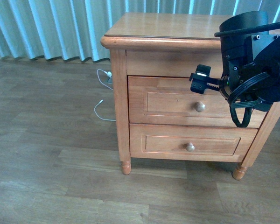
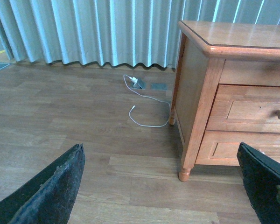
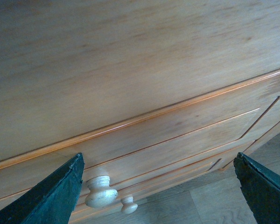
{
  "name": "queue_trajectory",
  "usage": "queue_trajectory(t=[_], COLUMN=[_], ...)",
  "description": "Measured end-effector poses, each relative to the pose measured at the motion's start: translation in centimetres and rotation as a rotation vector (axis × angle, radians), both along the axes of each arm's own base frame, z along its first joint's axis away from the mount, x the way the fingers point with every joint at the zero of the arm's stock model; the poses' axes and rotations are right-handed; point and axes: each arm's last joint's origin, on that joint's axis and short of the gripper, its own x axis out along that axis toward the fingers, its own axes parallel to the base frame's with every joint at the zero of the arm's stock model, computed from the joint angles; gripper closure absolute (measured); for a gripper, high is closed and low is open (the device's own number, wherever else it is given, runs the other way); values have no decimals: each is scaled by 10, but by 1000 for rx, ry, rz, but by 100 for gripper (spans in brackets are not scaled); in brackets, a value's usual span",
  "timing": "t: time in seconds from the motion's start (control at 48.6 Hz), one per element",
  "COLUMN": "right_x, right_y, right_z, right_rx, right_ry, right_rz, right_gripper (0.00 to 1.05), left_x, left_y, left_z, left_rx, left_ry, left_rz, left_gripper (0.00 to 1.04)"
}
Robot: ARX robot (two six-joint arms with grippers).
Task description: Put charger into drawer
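- Your right tool (image 1: 199,79) hangs in front of the cabinet (image 1: 119,107), level with the top edge of the drawer (image 1: 168,100) and just above its knob (image 1: 200,107). The right wrist view shows its two dark fingers (image 3: 51,196) spread wide apart with nothing between them, so read it as released.
- In that same wrist view the drawer front fills the frame, close to the tool; the pale knob (image 3: 101,191) sits beside one finger, not touching it, with the lower knob (image 3: 129,204) just past it.
- The drawer is closed, its recessed panel flush with the cabinet face. The shorter lower drawer (image 1: 168,142) beneath it is closed as well.
- Your left tool (image 2: 168,196) appears only in its own wrist view: two dark fingers (image 2: 51,191) set far apart over the wooden floor (image 2: 60,112), nothing gripped, released. It stands well off from the cabinet's left side.
- The charger is visible in the front view and the left wrist view; it lies on the floor by the cabinet's left side.
- The cabinet top (image 1: 163,25) shows bare wood in the front view.
- The charger's thin white cable (image 1: 101,105) lies on the floor by the cabinet's left side, near the pale curtain (image 1: 51,28).
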Motion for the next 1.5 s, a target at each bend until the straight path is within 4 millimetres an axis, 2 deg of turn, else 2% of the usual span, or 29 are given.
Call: queue_trajectory(t=[0.35, 0.576, 0.864, 0.967, 1.09, 1.234, 1.296, 1.502], right_x=[-2, -27, -73, -94, -125, -154, -176, -227], right_y=[-2, -12, -19, -22, -26, -32, -38, -56], right_z=[0, 19, 56, 77, 105, 126, 139, 156], right_rx=[17, 87, 106, 103, 109, 110, 107, 100], right_ry=[3, 1, -35, -61, -110, -149, -179, -233], right_rz=[1, 72, 169, 195, 230, 269, 297, 321], right_gripper=[8, 8, 8, 8, 8, 8, 8, 8], left_x=[0, 0, 0, 0, 0, 0, 0, 0], left_y=[0, 0, 0, 0, 0, 0, 0, 0], left_z=[0, 0, 0, 0, 0, 0, 0, 0], left_rx=[0, 0, 0, 0, 0, 0, 0, 0], left_ry=[0, 0, 0, 0, 0, 0, 0, 0], left_rz=[0, 0, 0, 0, 0, 0, 0, 0], left_gripper=[6, 6, 6, 6, 6, 6, 6, 6])
